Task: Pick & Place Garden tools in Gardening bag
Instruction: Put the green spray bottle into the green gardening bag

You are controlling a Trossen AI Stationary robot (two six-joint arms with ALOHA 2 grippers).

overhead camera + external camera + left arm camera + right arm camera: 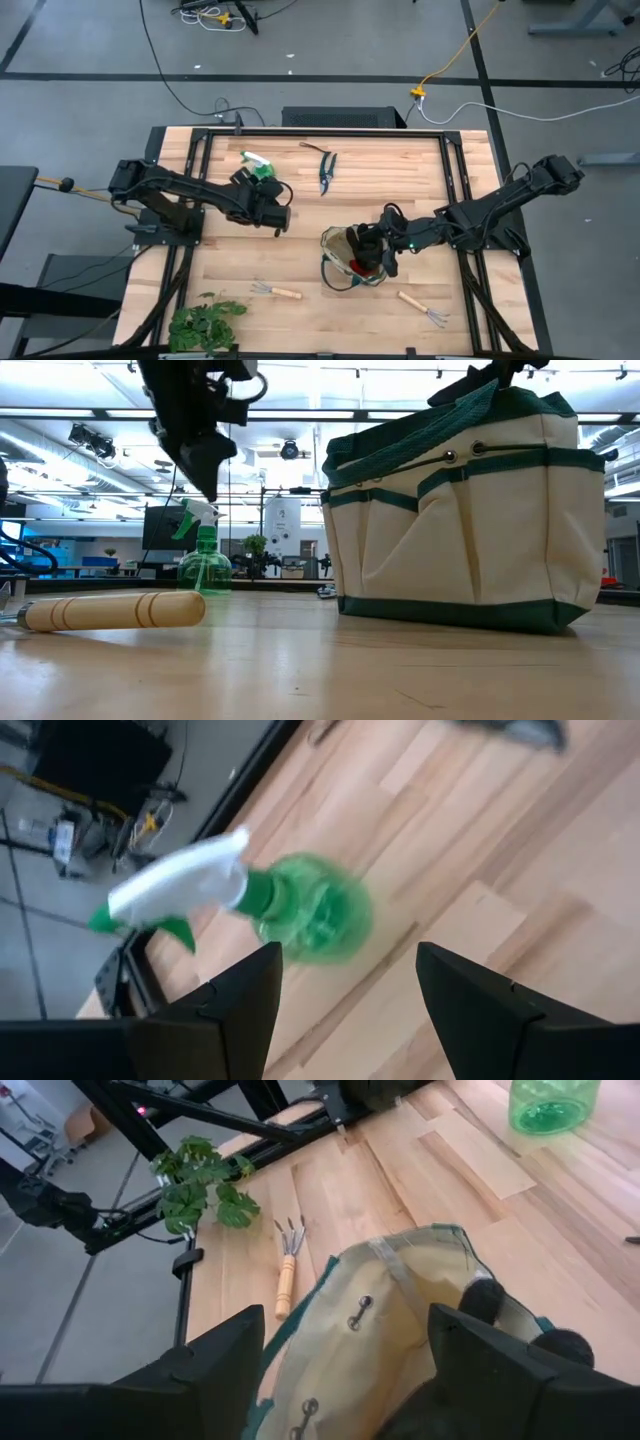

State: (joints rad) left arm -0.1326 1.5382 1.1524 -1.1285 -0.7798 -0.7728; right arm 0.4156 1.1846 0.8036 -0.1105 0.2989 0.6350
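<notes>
The green spray bottle (pixel 258 165) with its white nozzle stands upright at the far left of the table. My left gripper (pixel 345 955) hovers open just near of it (pixel 300 910), touching nothing. The pruning shears (pixel 327 172) lie flat at the far middle. The gardening bag (pixel 350 258) stands upright on its base mid-table, something red (pixel 364 268) showing in its mouth. My right gripper (pixel 345 1345) is open over the bag's top rim, a finger on either side of the cream wall (pixel 380 1340). Two wooden-handled rakes (pixel 275 291) (pixel 425 308) lie near the front edge. My left gripper touches nothing. My right gripper comes at the bag's top rim (pixel 480 395) slanting down from the table's right. Its fingers stand wide apart above the cream panel, and I cannot tell whether they touch the bag.
A leafy plant bunch (pixel 205 325) lies at the near left corner. Bare wood lies between the bottle and the bag. Dark frame rails (pixel 200 180) run along the table's left and right sides.
</notes>
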